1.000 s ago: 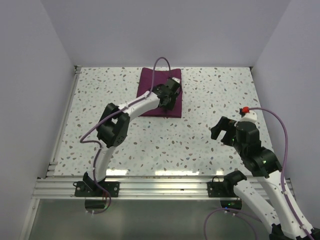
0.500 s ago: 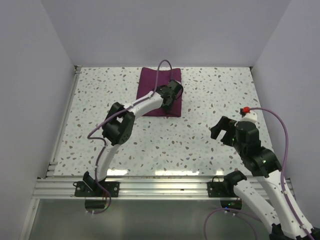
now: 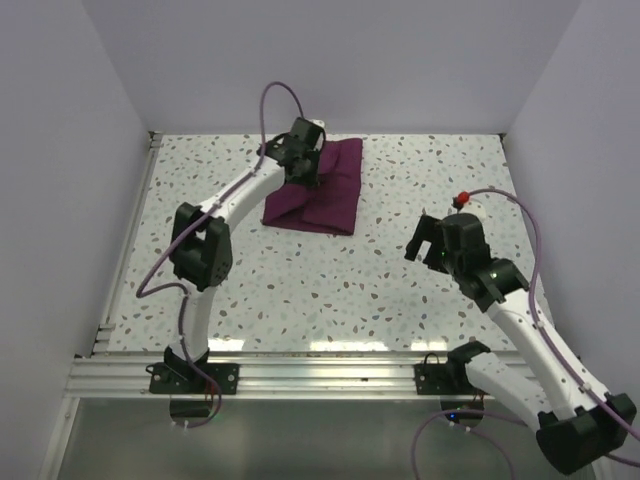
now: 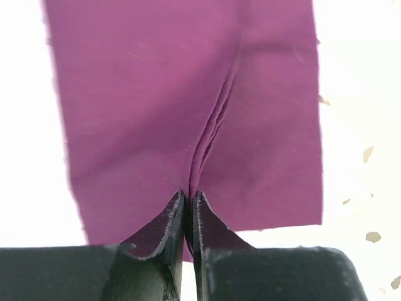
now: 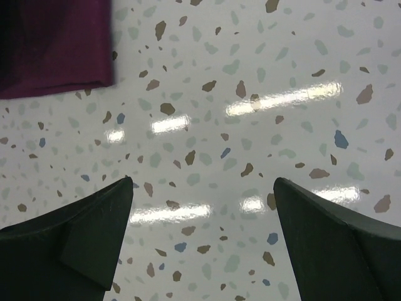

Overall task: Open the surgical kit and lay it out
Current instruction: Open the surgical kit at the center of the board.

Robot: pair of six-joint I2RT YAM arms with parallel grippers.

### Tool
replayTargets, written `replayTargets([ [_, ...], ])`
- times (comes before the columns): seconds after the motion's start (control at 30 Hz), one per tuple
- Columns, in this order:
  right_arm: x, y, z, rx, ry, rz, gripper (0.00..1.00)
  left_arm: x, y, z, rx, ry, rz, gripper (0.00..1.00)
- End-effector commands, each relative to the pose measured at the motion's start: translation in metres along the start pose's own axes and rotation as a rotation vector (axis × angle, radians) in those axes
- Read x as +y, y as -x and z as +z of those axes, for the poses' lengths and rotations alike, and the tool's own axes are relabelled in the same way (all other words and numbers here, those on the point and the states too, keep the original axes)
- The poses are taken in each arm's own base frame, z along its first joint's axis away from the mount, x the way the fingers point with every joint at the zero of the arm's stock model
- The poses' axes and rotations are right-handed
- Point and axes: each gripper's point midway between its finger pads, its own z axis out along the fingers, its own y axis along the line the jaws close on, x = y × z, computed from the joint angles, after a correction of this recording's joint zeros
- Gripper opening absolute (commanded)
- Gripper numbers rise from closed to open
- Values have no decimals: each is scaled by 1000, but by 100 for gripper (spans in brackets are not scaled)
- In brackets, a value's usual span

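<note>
cloth wrap (image 3: 330, 200): upper centre of frame, on table (image 3: 400, 300) | left gripper (image 3: 304, 168): at wrap's upper-left edge | right gripper (image 3: 421, 240): lower right of wrap, well apart

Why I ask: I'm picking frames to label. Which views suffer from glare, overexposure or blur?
Left wrist: the table beside the purple cloth wrap is blown out to near white, its speckles faint. Right wrist: bright streaks of lamp glare on the table; the fingers of the right gripper are dark, almost detailless. Top external: evenly lit and sharp.
</note>
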Motion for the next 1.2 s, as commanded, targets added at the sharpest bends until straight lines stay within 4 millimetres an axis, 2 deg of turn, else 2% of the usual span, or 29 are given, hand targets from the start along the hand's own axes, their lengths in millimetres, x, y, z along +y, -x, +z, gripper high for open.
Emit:
replayTargets([
  [0.0, 31, 37, 8, -78, 77, 18, 98, 23, 40, -39, -110, -77, -82, 11],
  [0.1, 46, 40, 24, -45, 92, 20, 98, 30, 31, -33, -80, -94, -78, 11],
  [0.13, 56, 46, 28, -39, 112, 24, 98, 29, 26, -30, -65, -109, -60, 7],
  [0.17, 58, 43, 38, -12, 99, 18, 98, 26, 26, -31, -63, -132, -56, 0],
  [0.2, 63, 48, 39, -17, 107, 24, 98, 26, 24, -31, -58, -138, -51, 0],
  [0.27, 68, 45, 50, 14, 105, 24, 98, 37, 29, -36, -79, -117, -66, 0],
  [0.3, 73, 47, 53, 16, 116, 23, 98, 46, 23, -35, -68, -96, -88, 0],
  [0.37, 80, 46, 67, 33, 116, 17, 98, 88, 28, -44, -98, -23, -166, 0],
  [0.4, 88, 52, 69, 29, 130, 4, 98, 108, 10, -40, -64, 19, -209, 0],
  [0.43, 93, 54, 74, 39, 136, -9, 98, 147, 6, -40, -71, 72, -311, 0],
  [0.47, 100, 50, 79, 65, 142, -31, 98, 166, 5, -52, -96, 90, -364, 0],
  [0.5, 111, 54, 92, 86, 141, -62, 98, 184, -25, -47, -47, 120, -416, 0],
  [0.53, 119, 45, 97, 131, 136, -95, 98, 217, -29, -51, -80, 148, -508, 0],
  [0.57, 127, 44, 102, 149, 141, -118, 98, 232, -38, -54, -85, 167, -551, 0],
  [0.6, 142, 48, 115, 161, 143, -152, 98, 237, -59, -55, -62, 185, -609, 0],
  [0.63, 147, 44, 120, 185, 131, -175, 98, 266, -70, -60, -69, 215, -686, 6],
  [0.67, 162, 41, 121, 192, 149, -206, 98, 274, -82, -59, -56, 221, -725, 24],
  [0.7, 182, 54, 122, 165, 178, -226, 98, 275, -103, -53, -15, 214, -780, 39],
  [0.73, 190, 35, 135, 219, 163, -264, 98, 285, -116, -52, 10, 219, -825, 56],
  [0.77, 199, 31, 141, 232, 166, -282, 98, 285, -129, -43, 46, 204, -844, 75],
  [0.8, 220, 46, 140, 199, 198, -282, 98, 283, -138, -39, 74, 188, -854, 82],
  [0.83, 220, 28, 158, 254, 171, -307, 98, 280, -143, -36, 90, 173, -851, 87],
  [0.87, 230, 25, 160, 259, 178, -320, 98, 278, -145, -33, 96, 165, -848, 99],
  [0.9, 244, 34, 159, 242, 198, -322, 98, 275, -149, -33, 101, 156, -848, 100],
  [0.93, 250, 31, 165, 250, 201, -325, 98, 275, -148, -32, 92, 151, -845, 100],
  [0.97, 254, 16, 178, 279, 190, -345, 98, 275, -148, -32, 93, 151, -840, 100],
  [1.0, 266, 23, 181, 260, 207, -338, 98, 276, -147, -32, 93, 151, -836, 100],
  [1.13, 274, -1, 205, 312, 180, -360, 98, 277, -146, -32, 103, 145, -804, 99],
  [1.17, 275, -10, 209, 327, 173, -368, 95, 277, -145, -32, 101, 144, -796, 99],
])
